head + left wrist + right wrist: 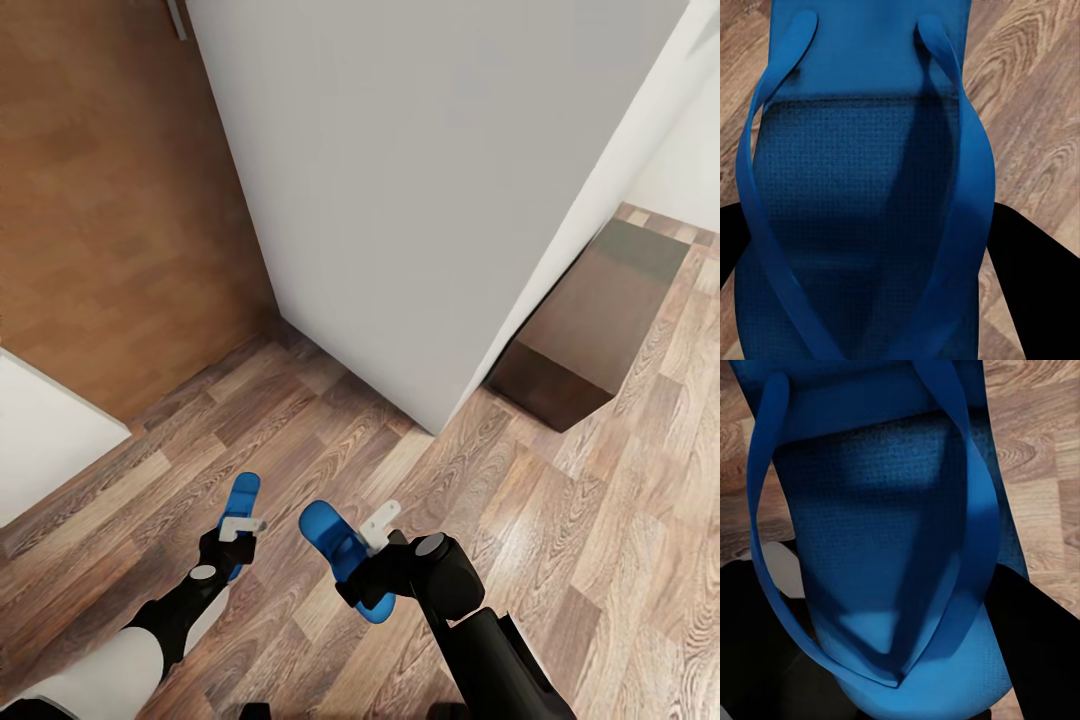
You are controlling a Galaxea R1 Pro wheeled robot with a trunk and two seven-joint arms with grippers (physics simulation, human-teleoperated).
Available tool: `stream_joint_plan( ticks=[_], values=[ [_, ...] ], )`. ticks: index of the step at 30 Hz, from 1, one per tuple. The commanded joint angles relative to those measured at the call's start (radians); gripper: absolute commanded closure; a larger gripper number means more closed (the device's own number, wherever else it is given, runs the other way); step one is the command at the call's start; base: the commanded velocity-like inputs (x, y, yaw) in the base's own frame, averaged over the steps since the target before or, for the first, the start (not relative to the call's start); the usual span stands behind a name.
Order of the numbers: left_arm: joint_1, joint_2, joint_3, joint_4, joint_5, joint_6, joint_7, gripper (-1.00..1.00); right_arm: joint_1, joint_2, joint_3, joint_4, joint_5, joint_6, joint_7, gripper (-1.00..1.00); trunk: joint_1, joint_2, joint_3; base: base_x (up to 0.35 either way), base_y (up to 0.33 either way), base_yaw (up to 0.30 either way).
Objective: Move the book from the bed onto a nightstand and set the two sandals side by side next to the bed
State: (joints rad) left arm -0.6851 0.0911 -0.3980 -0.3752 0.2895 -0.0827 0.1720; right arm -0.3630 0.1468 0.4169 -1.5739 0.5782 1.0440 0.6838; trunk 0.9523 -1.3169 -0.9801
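Item: we found the left gripper (238, 532) clamped on one blue sandal (241, 500) and the right gripper (378, 545) clamped on the other sandal (335, 545), both carried above the wood floor (560, 540), near a white wall corner (430, 250) and a dark cabinet (590, 330).

Blue flip-flop sandal (862, 217) close up, straps facing the lens; dark tool fingers (1035, 277) flank it. Wood-plank floor (1027, 82) behind.

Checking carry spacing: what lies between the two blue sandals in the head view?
Only bare wood-plank floor shows between the left hand's sandal and the right hand's sandal in the head view; they are apart, not touching.
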Motion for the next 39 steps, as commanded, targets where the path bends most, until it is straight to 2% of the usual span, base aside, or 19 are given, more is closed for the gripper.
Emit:
stream_joint_plan(
  ticks=[1,13,39],
  values=[
    [-0.001,0.0,-0.008,0.0,0.01,-0.004,0.006,1.0,-0.001,0.0,0.0,-0.001,0.011,0.003,0.01,1.0,-0.004,0.007,0.003,0.0,0.0,0.0],
    [-0.001,-0.005,-0.009,0.003,0.01,-0.004,0.006,1.0,-0.001,0.0,0.0,-0.001,0.01,0.003,0.01,1.0,-0.05,0.091,0.043,0.0,0.0,0.005],
    [-0.001,-0.006,-0.01,0.004,0.01,-0.002,0.006,1.0,-0.001,-0.002,-0.005,-0.008,0.014,-0.015,0.008,1.0,-0.15,0.273,0.165,0.0,0.0,0.011]
  ],
)
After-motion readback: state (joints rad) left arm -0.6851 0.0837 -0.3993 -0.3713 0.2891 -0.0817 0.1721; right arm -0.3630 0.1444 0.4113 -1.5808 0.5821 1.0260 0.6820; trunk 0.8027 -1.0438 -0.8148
